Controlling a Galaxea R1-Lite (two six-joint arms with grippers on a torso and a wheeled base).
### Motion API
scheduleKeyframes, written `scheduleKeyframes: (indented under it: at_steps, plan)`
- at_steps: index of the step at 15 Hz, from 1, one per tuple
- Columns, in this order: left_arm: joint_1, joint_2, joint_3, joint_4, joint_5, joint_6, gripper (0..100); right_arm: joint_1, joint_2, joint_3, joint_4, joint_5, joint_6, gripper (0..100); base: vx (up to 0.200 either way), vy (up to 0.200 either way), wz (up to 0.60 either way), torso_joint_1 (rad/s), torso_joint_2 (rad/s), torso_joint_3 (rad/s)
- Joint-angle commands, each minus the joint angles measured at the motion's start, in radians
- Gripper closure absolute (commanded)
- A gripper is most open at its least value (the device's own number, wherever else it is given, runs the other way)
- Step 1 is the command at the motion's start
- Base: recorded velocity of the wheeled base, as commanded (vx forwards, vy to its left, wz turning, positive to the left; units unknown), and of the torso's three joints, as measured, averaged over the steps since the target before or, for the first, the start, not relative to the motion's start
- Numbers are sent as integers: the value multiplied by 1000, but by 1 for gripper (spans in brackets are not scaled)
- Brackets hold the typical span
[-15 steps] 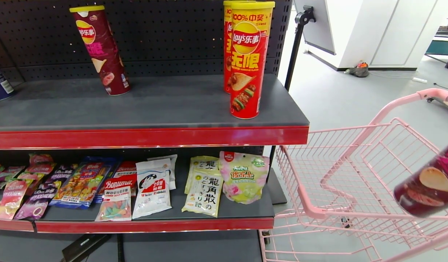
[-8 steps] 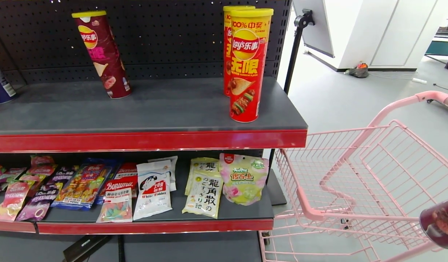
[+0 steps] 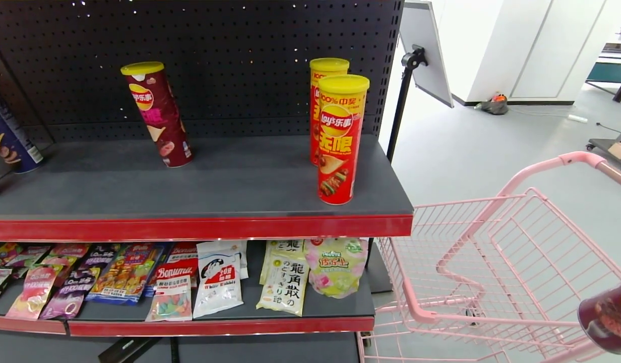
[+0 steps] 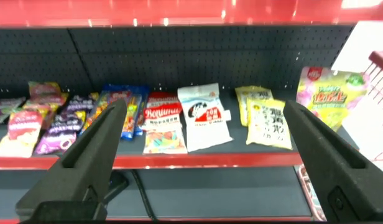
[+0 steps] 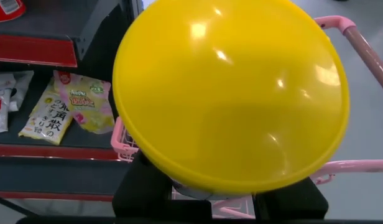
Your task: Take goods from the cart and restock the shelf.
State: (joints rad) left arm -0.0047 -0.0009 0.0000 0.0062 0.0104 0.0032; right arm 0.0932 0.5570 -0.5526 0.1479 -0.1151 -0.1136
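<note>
Two red cans (image 3: pixel 340 141) stand upright at the right end of the upper shelf board (image 3: pixel 230 191), one just behind the other; the front one is near the board's red lip.

One maroon can (image 3: pixel 159 116) stands further left on the same board, closer to the pegboard back. It tilts, with its yellow lid leaning left. A blue can (image 3: pixel 10 143) sits at the board's far left end, partly cut off.

Under the board, the lower shelf (image 3: pixel 214 325) carries a row of flat snack bags (image 3: pixel 214 282). They lie side by side, and some overlap.

The pink cart (image 3: pixel 416 302) is on the floor just off the board's right end, its wire basket open at the top.

The held maroon can (image 3: pixel 608 322) lies well right of the board and lower, in front of the cart's near right wire. Whether it is over the basket cannot be told. The right pincer (image 5: pixel 219 196) grips this can from below, and its yellow lid faces the wrist camera.

The left pincer (image 4: pixel 207 162) is below the board, facing the snack bags. Its fingers (image 4: pixel 86 162) are spread wide with nothing between them.
</note>
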Motion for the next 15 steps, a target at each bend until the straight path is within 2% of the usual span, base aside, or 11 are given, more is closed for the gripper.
scheduleKeyframes:
  at_steps: [1,6,9,15]
  plan:
    - [0,1,0,0,0,0,0,0,1,11,-1,0,0,100,0,0,0,237,-603,-369]
    - [0,1,0,0,0,0,0,0,1,29,-5,2,2,100,0,0,0,201,-489,-296]
    - [0,1,0,0,0,1,0,-3,-34,72,-8,-6,0,100,0,0,0,63,-150,-89]
    - [0,1,0,0,-1,1,0,-1,-97,112,-8,-1,6,100,0,200,0,10,-6,-7]
